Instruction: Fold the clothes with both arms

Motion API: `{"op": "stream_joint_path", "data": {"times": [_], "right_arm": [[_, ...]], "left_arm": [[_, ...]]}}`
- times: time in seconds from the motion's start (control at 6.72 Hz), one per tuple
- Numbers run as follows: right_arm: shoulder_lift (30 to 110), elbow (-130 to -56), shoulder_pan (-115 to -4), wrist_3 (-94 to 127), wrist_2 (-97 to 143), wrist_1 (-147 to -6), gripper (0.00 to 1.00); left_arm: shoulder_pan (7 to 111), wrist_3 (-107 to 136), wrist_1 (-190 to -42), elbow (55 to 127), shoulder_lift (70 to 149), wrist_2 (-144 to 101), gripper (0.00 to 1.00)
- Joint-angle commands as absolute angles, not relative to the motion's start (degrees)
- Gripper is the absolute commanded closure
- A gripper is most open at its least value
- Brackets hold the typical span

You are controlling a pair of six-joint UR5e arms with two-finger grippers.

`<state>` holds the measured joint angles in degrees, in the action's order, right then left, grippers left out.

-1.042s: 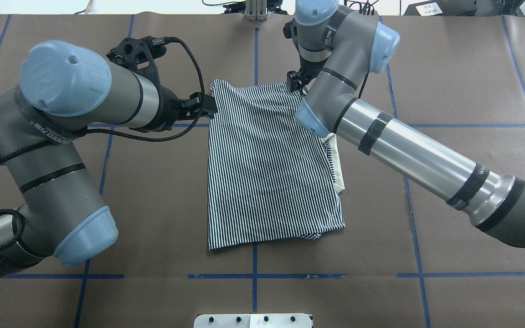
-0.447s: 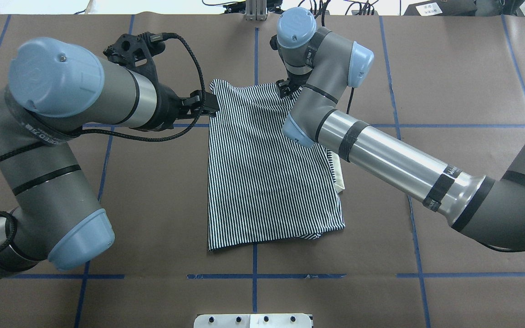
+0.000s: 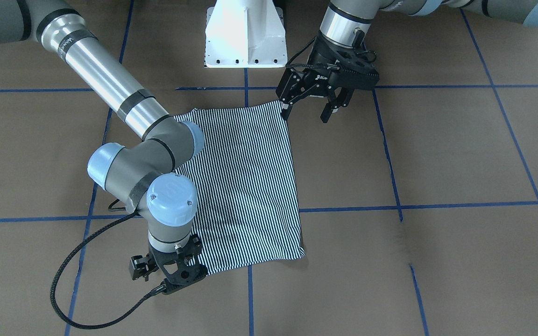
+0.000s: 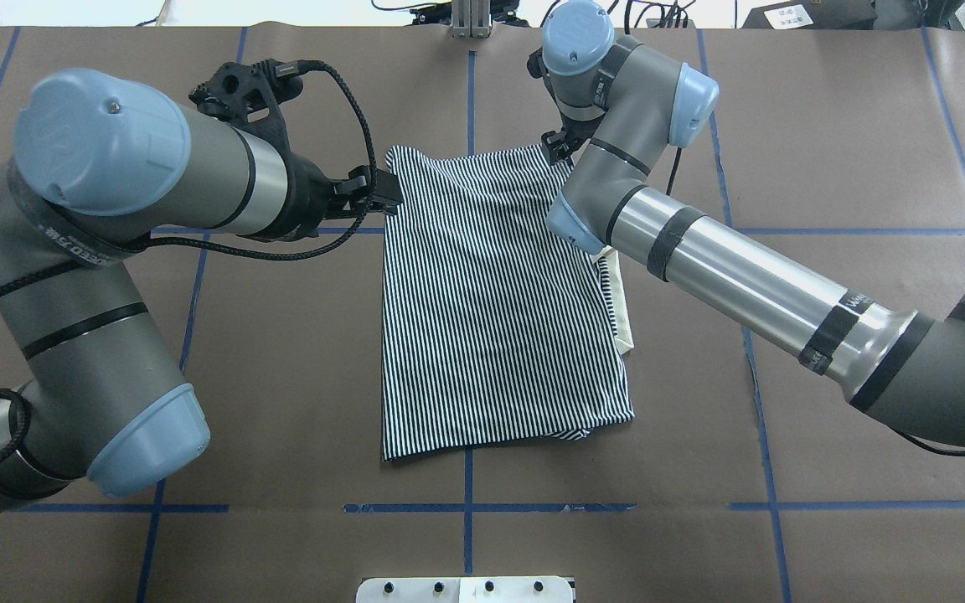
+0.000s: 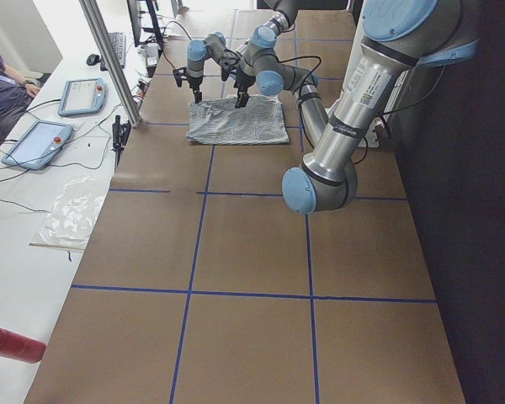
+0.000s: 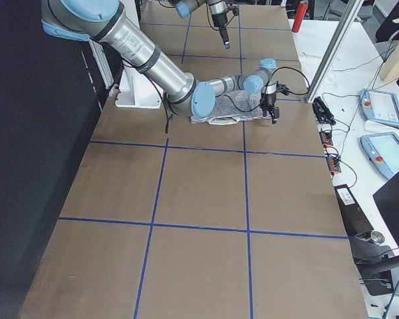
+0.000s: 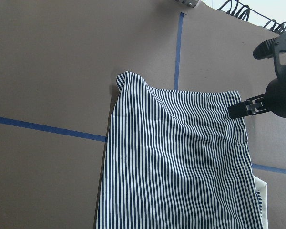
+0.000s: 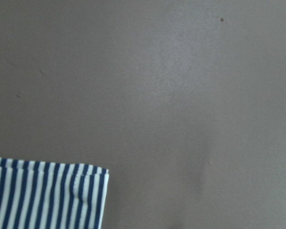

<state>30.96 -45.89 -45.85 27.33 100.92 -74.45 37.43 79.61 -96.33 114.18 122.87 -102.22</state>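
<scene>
Polo shirt [image 4: 491, 318], navy-and-white striped, lies folded into a rough rectangle at the middle of the brown counter [image 4: 281, 377], its stripes running away from the robot, across the crossing of two blue tape lines [image 4: 468, 84]; a strip of its cream collar [image 4: 626, 322] peeps out along the edge on the robot's right; its far corner on the robot's left stands up in a small peak, while the rest lies flat; the left pincer [image 3: 306, 115] hangs above the counter just off the shirt's left edge, apart from the cloth, its two fingers spread wide with nothing between them; its wrist camera looks down on the far half of the shirt; the right pincer [image 4: 556, 149] points straight down at the shirt's far corner on the robot's right, low over the counter; its wrist hides the fingertips from above, and its own camera shows only the hemmed corner lying flat beside bare counter, but it is spread wide, not pinching the cloth; the white pedestal [image 3: 244, 37] stands on the robot's side of the counter, apart from the shirt's near hem.
</scene>
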Motion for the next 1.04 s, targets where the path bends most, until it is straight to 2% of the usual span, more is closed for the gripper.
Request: {"op": "stream_joint_path", "data": {"times": [0.0,0.15,0.3,0.45,0.6,0.74,0.89], "right_arm": [[31.03,-47.88,-47.02,26.89,105.00,-74.70,0.00],[33.29,-54.77,-47.20,27.50,109.81,-80.45,0.00],[38.18,-68.07,-47.11,30.12,111.08,-90.08,0.00],[41.45,-76.38,-47.02,35.37,113.36,-94.61,0.00],[47.05,-84.82,-46.50,42.82,114.51,-94.92,0.00],[55.20,-96.21,-45.19,47.41,114.52,-94.57,0.00],[60.50,-104.07,-44.74,49.81,115.13,-95.09,0.00]], "left_arm": [[37.44,79.54,-96.15,114.17,122.70,-102.22,0.00],[36.66,83.46,-95.11,114.08,122.70,-102.39,0.00],[32.91,89.67,-95.10,113.91,122.35,-104.92,0.00],[29.22,95.39,-95.18,113.82,120.43,-104.77,0.00],[24.39,100.32,-95.01,113.38,119.45,-103.29,0.00],[20.69,104.72,-91.96,112.42,119.18,-100.14,0.00],[17.70,106.51,-87.24,110.41,121.18,-97.76,0.01]]}}
